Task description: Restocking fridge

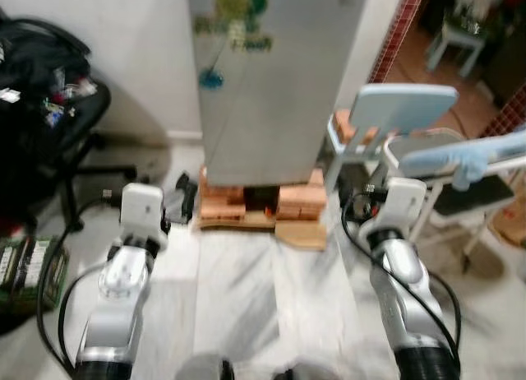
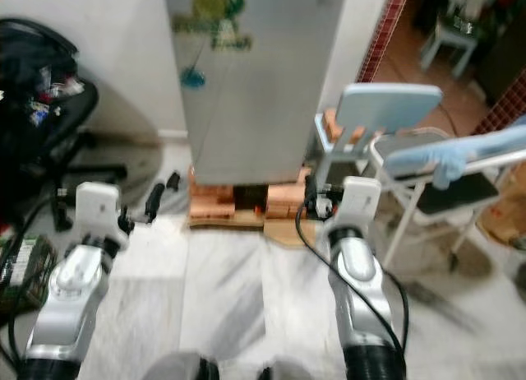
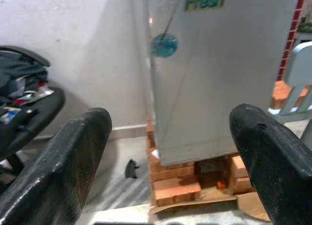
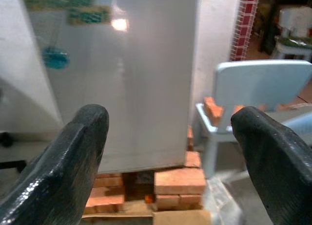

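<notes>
I see the left gripper (image 3: 170, 152) and right gripper (image 4: 168, 152) both spread wide, holding and touching nothing. The closed grey fridge (image 1: 275, 76) stands at twelve o'clock on bricks (image 1: 300, 201), a pale blue chair (image 1: 394, 117) at two o'clock.

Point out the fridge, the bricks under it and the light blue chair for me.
fridge (image 1: 271, 84), left eye view, middle of its closed grey door.
bricks (image 1: 223, 201), left eye view, left stack beneath the fridge.
light blue chair (image 1: 403, 108), left eye view, its backrest.
</notes>
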Robot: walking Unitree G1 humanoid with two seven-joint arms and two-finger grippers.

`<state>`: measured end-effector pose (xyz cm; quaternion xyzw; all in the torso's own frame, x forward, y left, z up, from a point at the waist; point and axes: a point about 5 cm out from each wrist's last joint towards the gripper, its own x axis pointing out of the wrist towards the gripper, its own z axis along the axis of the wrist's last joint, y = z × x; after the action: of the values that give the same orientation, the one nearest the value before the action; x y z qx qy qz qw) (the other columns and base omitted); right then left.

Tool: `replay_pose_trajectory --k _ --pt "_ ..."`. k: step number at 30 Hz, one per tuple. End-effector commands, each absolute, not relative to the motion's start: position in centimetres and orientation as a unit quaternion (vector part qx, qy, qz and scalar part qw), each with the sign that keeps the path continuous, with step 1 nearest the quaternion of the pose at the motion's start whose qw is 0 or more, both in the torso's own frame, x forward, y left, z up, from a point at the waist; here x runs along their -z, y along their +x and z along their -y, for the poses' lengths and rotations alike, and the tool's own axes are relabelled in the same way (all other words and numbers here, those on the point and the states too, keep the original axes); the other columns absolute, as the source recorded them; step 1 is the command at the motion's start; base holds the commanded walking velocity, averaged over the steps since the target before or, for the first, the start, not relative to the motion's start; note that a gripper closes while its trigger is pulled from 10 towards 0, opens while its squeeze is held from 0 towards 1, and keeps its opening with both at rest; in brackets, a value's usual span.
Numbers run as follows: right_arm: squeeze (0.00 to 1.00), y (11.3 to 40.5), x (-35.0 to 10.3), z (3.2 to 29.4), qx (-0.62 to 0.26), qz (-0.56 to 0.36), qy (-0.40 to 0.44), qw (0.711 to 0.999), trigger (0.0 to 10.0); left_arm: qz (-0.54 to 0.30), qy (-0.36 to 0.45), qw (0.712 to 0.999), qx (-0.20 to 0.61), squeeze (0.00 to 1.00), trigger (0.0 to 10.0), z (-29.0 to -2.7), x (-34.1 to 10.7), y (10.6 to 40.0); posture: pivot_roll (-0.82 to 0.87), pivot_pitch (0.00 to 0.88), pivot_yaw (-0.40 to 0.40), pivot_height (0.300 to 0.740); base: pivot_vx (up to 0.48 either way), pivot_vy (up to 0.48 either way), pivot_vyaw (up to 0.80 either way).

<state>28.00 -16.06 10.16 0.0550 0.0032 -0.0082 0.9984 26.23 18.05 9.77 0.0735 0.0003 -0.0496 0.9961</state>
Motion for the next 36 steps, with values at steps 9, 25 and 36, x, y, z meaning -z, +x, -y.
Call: replay_pose_trajectory --k 9,25,36 --pt "0.00 28.22 -10.67 16.79 0.023 0.006 0.048 0.999 10.0 0.011 0.062 0.997 0.050 0.00 10.0 -17.69 -10.05 26.40 0.03 0.032 -0.052 0.740 0.000 0.000 0.00" --pt "0.00 28.21 -10.64 16.63 0.028 0.008 0.044 0.999 10.0 0.018 0.072 0.995 0.060 0.00 10.0 -17.69 -10.32 26.60 0.03 0.038 -0.043 0.740 0.318 0.334 0.00" --pt "0.00 28.15 -10.62 16.65 0.032 0.008 0.042 0.999 10.0 0.010 0.069 0.996 0.056 0.00 10.0 -17.60 -10.13 26.40 0.03 0.047 -0.042 0.740 0.217 0.029 0.00"
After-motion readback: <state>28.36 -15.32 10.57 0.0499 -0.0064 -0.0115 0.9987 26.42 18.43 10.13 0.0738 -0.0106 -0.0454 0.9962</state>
